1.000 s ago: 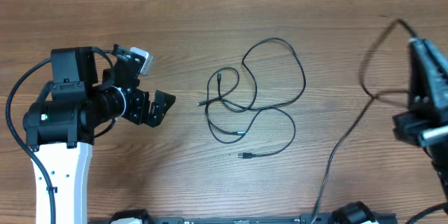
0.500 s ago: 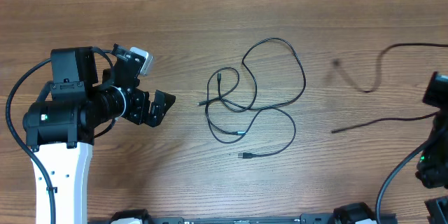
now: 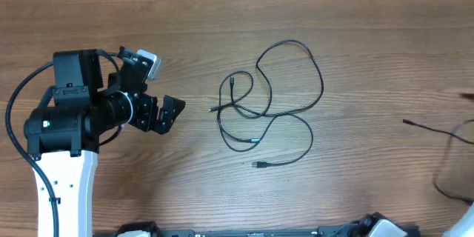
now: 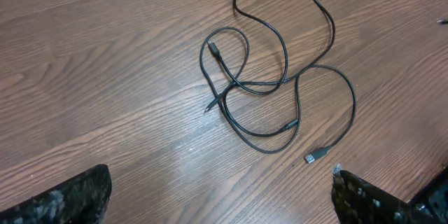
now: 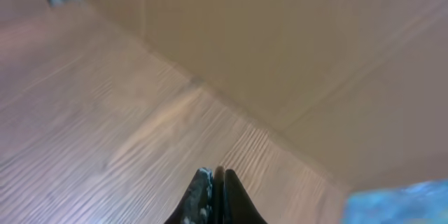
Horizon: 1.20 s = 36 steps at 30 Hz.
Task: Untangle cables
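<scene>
Mid-bench (image 3: 355,29), one loose tangle of thin black cables (image 3: 237,105). Lies flat on the wood grain, touched by neither arm. Opens into its widest loops on the far and right side. Tightens into a cluster of crossings on the left, with two short ends poking out there. Trails a small plug (image 3: 261,164) off the near edge, just clear of the loops.

To the left of the tangle and well apart from it, the left end effector (image 3: 172,115) — jaws spread wide, nothing between them. Points toward the cables. Same story from the left wrist view: dark fingers (image 4: 66,197) down in the two bottom corners, far apart. Beyond and between them, the cables (image 4: 231,84) on the bench (image 4: 105,77). Plug (image 4: 313,157) near the right-hand finger, not touching it.

At the far right edge of the overhead view, a stray cord (image 3: 426,127), thin and dark. Runs off frame, then bends back in as a slack loop lower down. Sits well apart from the main tangle. Possibly lifted off the bench — hard to tell from above.

Out of the overhead frame altogether, the right end effector (image 5: 215,175). Shows only in its own wrist view, as two dark fingertips pressed together. Aims at blurred bench (image 5: 105,147) with a tan panel (image 5: 280,42) behind. Too blurred to say whether anything thin sits pinched between the tips.
</scene>
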Each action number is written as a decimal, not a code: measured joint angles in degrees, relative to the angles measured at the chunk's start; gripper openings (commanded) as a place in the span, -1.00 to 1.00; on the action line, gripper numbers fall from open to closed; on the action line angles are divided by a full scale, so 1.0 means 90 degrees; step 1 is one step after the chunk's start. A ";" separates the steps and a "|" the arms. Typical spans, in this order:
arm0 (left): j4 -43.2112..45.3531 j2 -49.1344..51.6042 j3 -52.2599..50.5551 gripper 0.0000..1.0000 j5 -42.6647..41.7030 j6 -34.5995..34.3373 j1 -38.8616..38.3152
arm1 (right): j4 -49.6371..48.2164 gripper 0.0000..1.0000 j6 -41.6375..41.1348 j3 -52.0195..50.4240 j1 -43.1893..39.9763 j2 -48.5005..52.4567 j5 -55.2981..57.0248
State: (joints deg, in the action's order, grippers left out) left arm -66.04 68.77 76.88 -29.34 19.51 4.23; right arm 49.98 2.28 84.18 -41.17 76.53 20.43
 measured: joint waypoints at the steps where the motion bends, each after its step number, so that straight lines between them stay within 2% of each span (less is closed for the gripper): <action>1: -0.0002 0.0000 -0.0002 0.99 0.0000 0.0000 0.0000 | 0.0036 -0.92 -0.0146 0.0000 -0.0231 0.0189 -0.0330; 4: 0.0002 0.0000 -0.0002 1.00 0.0000 0.0000 0.0000 | 0.0197 -0.92 -0.0891 -0.0007 -0.1576 0.1399 -0.2147; 8: 0.0000 0.0002 -0.0002 0.99 0.0000 0.0000 0.0000 | 0.0265 -0.92 -0.1350 -0.0010 -0.2526 0.2268 -0.3871; 9: -0.0002 0.0002 -0.0002 0.99 0.0000 0.0000 0.0000 | 0.0318 -0.37 -0.1450 -0.0010 -0.2871 0.2582 -0.4435; 10: 0.0002 0.0002 -0.0002 1.00 0.0000 0.0000 0.0000 | 0.0352 0.41 -0.1494 -0.0010 -0.3014 0.2710 -0.4673; 11: 0.0000 0.0002 -0.0002 1.00 0.0000 0.0000 0.0000 | 0.0374 1.00 -0.1540 -0.0010 -0.3111 0.2786 -0.4889; 17: 0.0000 0.0002 -0.0002 1.00 0.0000 0.0000 0.0000 | 0.0593 1.00 -0.1581 -0.0010 -0.3254 0.2856 -0.5877; 24: 0.0000 0.0002 -0.0002 1.00 0.0000 0.0000 0.0000 | 0.0879 1.00 -0.1387 -0.0010 -0.3254 0.2781 -0.5979; 27: 0.0000 0.0002 -0.0002 1.00 0.0000 0.0000 0.0000 | 0.0988 1.00 -0.1353 -0.0010 -0.3254 0.2448 -0.5593; 32: 0.0000 0.0002 -0.0002 1.00 0.0000 0.0000 0.0000 | 0.1020 1.00 -0.1326 -0.0010 -0.3194 0.1056 -0.4697; 36: 0.0000 0.0002 -0.0002 1.00 0.0000 0.0000 0.0000 | 0.0838 1.00 -0.1302 -0.0010 -0.2844 0.0355 -0.4617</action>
State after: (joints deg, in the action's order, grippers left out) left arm -66.04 68.79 76.86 -29.34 19.51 4.23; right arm 57.52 -9.43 84.09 -66.76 79.72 -21.12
